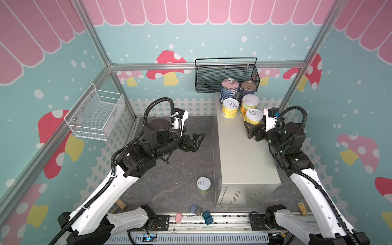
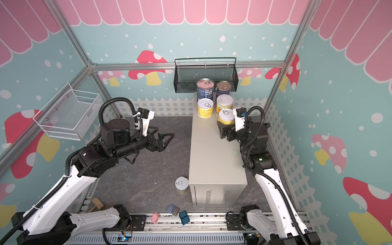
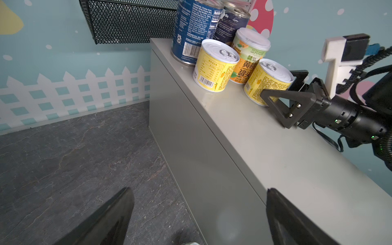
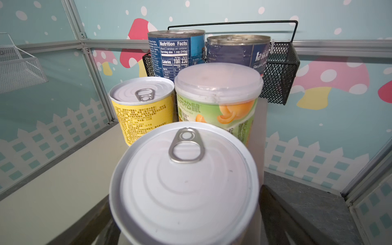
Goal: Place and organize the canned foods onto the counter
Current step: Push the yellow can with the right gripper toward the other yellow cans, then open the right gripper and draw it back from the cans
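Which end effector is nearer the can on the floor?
Left. The left end effector hovers over the floor beyond the can; the right end effector is up over the counter.

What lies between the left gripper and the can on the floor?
Between the left gripper and the can, only bare floor, in both top views.

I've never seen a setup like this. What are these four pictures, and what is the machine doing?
It is a robot with two arms, each ending in a two-fingered gripper. Two pictures look down from overhead; the other two come from cameras on the wrists. Five cans stand on the grey counter; a sixth can stands on the dark floor beside it. The left gripper is open and empty. The right gripper has its jaws either side of the nearest yellow can; whether it grips is unclear.
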`<state>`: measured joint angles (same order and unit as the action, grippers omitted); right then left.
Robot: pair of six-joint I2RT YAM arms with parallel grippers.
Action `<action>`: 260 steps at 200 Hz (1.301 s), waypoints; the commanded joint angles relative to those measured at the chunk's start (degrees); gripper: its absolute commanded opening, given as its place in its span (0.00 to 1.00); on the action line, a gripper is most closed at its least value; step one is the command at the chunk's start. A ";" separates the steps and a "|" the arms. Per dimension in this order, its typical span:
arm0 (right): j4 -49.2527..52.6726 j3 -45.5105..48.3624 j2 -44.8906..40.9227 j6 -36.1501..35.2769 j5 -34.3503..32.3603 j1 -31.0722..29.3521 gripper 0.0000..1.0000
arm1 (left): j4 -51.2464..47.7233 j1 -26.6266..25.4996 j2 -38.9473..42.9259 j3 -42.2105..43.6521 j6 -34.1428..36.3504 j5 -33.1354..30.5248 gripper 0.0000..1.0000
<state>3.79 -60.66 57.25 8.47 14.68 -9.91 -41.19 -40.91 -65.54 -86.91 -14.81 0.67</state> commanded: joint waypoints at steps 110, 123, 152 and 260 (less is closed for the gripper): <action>6.95 -13.91 -3.13 -0.95 -7.09 8.37 1.00 | -0.84 0.38 -2.99 -3.11 0.04 1.05 0.98; 6.97 -14.63 -1.61 -0.98 -6.42 10.17 1.00 | -0.99 0.39 -3.02 -3.18 -0.05 1.17 0.98; 5.31 -13.56 0.39 -0.71 -2.60 15.36 1.00 | -1.33 0.37 -3.04 -3.22 0.04 0.78 0.98; -13.37 2.63 1.85 2.36 21.81 26.00 0.99 | -2.01 0.56 -3.59 -3.22 0.79 0.40 0.98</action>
<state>-3.86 -59.02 59.31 9.85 30.76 15.86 -41.98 -40.82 -68.55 -88.55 -14.74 1.08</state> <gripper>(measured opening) 0.993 0.983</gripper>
